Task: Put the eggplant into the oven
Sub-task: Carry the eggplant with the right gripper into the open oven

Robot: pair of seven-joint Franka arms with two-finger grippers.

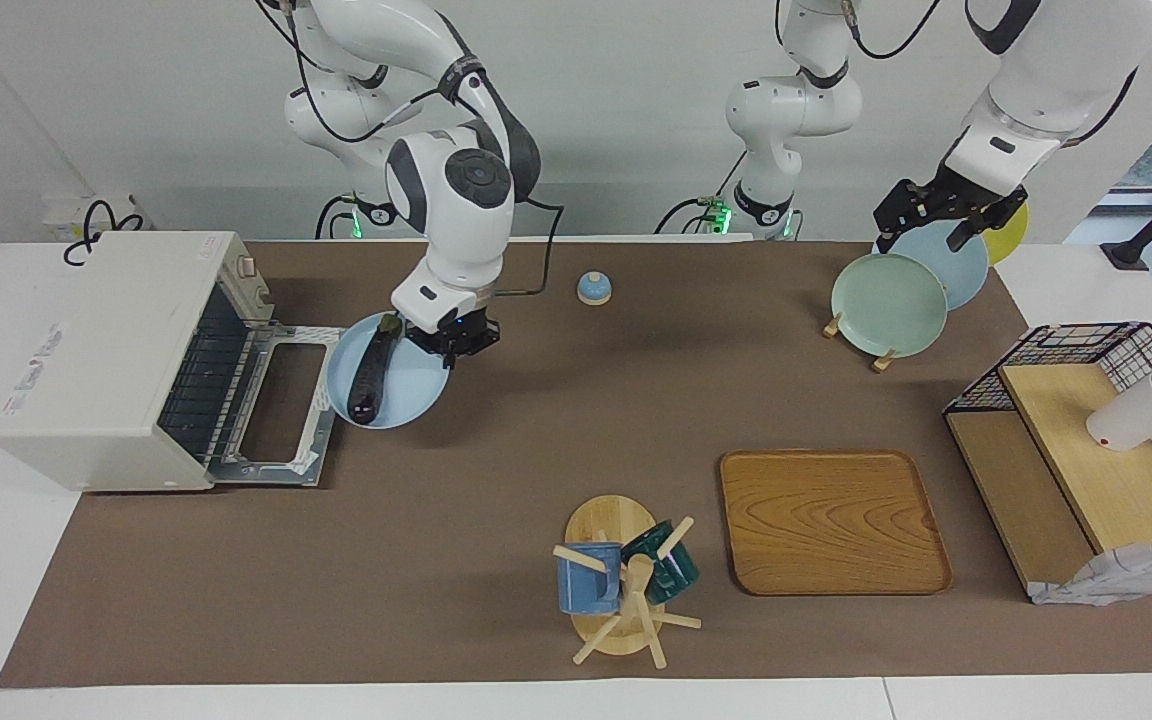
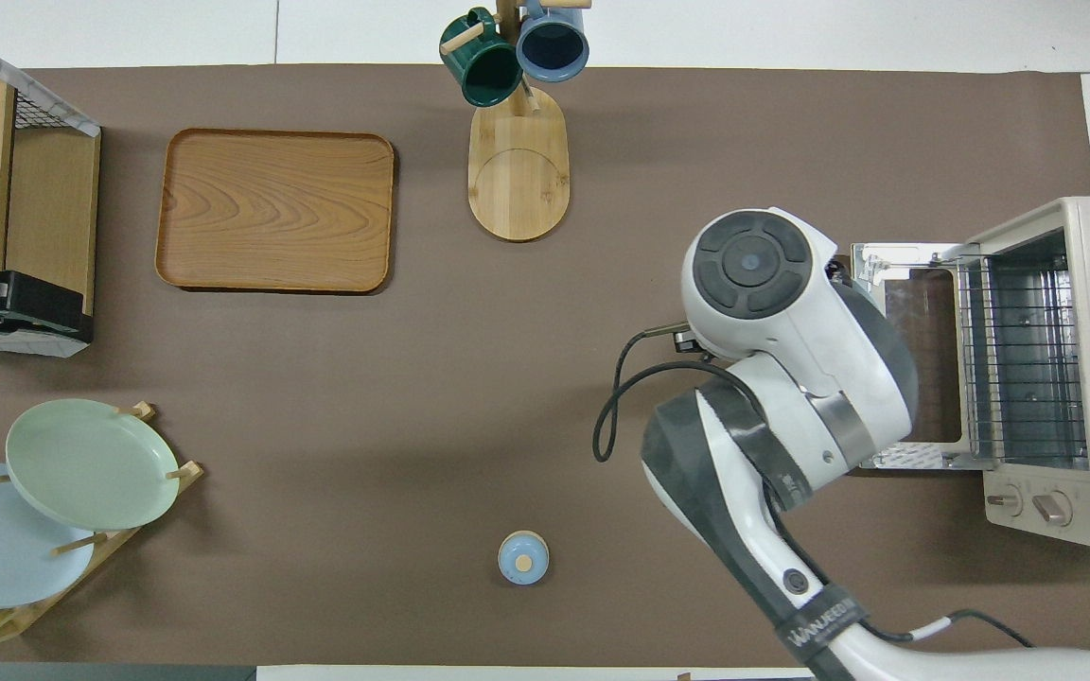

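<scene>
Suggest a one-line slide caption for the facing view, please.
Right gripper shut on plate with eggplant before open oven; left gripper waits open.

Dark purple-black eggplant (image 1: 372,374) on pale blue plate (image 1: 406,390), cream-white oven (image 1: 96,360).

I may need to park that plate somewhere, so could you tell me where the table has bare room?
The widest bare mat lies between the open oven, mug stand and wooden tray. Another patch separates the bell from the plate rack. It is crowded in front of the oven.

Right pincer (image 1: 451,338) shut on blue plate (image 1: 406,395) rim; eggplant (image 1: 372,375) on plate, beside open oven (image 1: 106,355).
</scene>
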